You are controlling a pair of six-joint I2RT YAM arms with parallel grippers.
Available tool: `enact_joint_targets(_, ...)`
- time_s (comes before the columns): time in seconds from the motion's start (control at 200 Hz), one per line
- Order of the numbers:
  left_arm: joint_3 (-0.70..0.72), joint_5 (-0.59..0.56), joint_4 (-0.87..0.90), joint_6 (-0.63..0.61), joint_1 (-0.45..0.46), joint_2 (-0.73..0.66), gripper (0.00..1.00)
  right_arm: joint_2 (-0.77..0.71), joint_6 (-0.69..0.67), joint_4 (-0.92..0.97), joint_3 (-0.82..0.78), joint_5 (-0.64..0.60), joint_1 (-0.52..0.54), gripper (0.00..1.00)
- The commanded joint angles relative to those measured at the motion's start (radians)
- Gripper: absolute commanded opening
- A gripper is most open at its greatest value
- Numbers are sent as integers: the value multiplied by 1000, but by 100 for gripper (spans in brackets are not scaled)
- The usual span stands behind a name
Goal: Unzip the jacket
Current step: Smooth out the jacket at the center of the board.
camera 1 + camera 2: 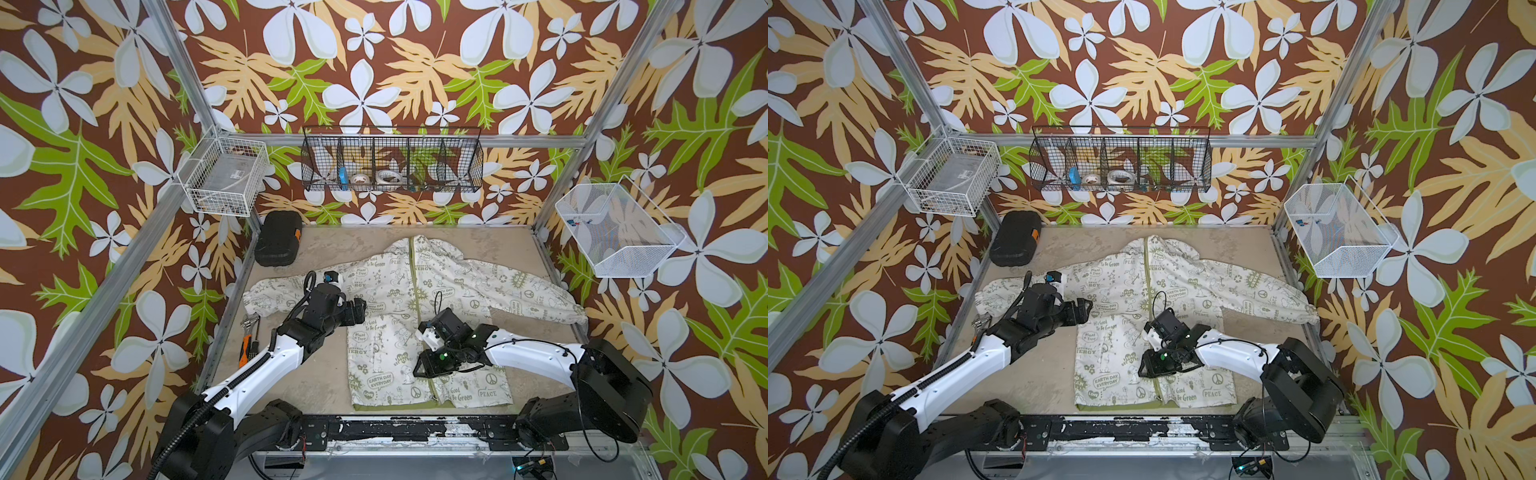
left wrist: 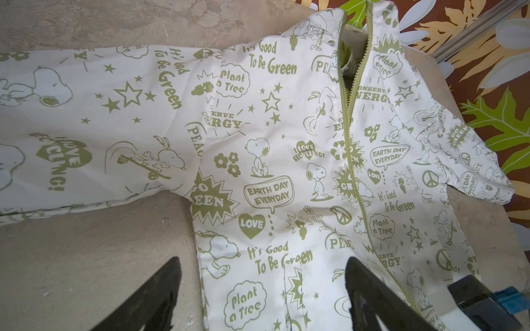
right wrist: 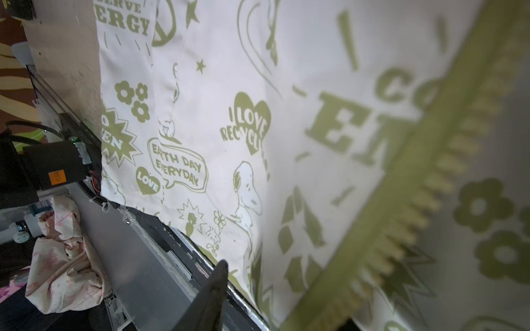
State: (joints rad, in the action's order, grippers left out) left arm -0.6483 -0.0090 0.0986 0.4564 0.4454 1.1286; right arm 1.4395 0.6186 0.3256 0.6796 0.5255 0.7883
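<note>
The cream jacket [image 1: 374, 357] [image 1: 1104, 357] with olive prints lies flat on the table, hood far, hem near. Its olive zipper [image 1: 413, 274] [image 2: 351, 137] gapes at the collar. My left gripper [image 1: 362, 311] [image 2: 262, 260] hovers open over the jacket's left chest, nothing between its fingers. My right gripper [image 1: 417, 370] [image 1: 1142, 370] sits low over the zipper line near the hem. In the right wrist view one finger [image 3: 212, 298] stands apart from a raised zipper [image 3: 415, 177] edge with bare teeth. That edge hides the other finger.
A black case [image 1: 277, 245] lies at the far left corner. Hand tools [image 1: 248, 332] lie along the left edge. Wire baskets [image 1: 226, 174] [image 1: 392, 164] [image 1: 615, 230] hang on the walls. A black rail [image 1: 395, 428] runs along the front edge.
</note>
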Motion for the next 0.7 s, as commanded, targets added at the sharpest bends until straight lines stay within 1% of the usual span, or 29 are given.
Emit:
enact_joint_targets(0.0,-1,8,9,-3,1,1,89,-14,-31,-24,-7,32,15,39)
enact_joint_targets(0.09,-1,8,7,-1,1,2,89,-34,-27,-3,9,30,36,28)
enact_joint_targets(0.255,-2,9,8,-3,1,1,89,-66,26,63,45,-4,60,0)
enact_joint_targets(0.425,-5,11,15,-7,1,-4,89,-134,73,205,50,-115,64,0)
enact_joint_targets(0.53,-10,10,18,-10,1,-3,89,-164,100,198,-22,-97,64,0)
enact_joint_targets(0.58,-14,10,21,-13,1,2,89,-170,114,176,-67,-70,64,7)
enact_joint_targets(0.601,-17,9,22,-15,1,3,89,-175,120,172,-82,-67,64,11)
enact_joint_targets(0.616,-19,9,23,-16,1,5,89,-181,124,174,-89,-70,64,15)
enact_joint_targets(0.661,-28,5,29,-25,1,9,89,-205,134,200,-89,-108,65,34)
enact_joint_targets(0.696,-35,-2,34,-33,1,14,89,-234,136,238,-64,-160,65,44)
